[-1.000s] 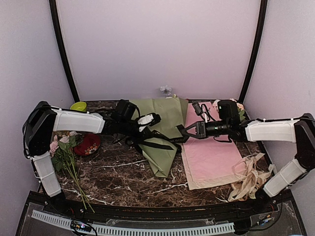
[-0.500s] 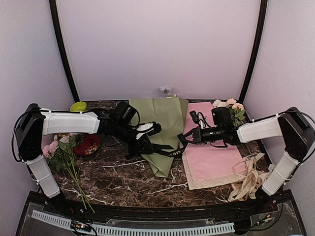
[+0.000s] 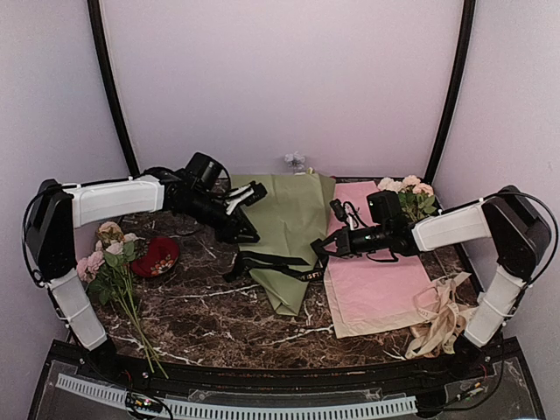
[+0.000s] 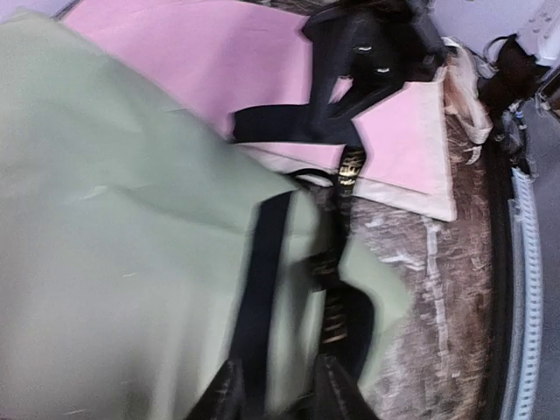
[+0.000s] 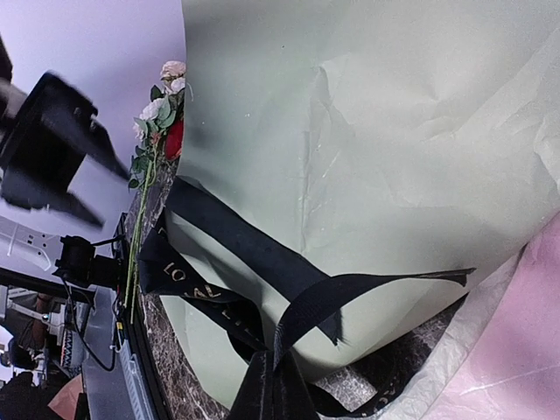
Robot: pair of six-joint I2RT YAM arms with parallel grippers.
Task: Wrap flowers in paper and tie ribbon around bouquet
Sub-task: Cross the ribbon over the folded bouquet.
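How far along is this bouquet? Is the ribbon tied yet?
Done: the green paper is folded over. In hand: the right gripper pinches the black ribbon, which lies across the paper's narrow end; the left gripper hangs open above the paper. Left: no knot shows, so tying remains.

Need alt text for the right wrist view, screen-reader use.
The right gripper, jaws shut at the bottom edge, pinches a black lettered ribbon that loops across the lower part of a creased sage-green paper filling most of the frame. A pink sheet shows at bottom right; pale blossoms on thin stems lie far left.
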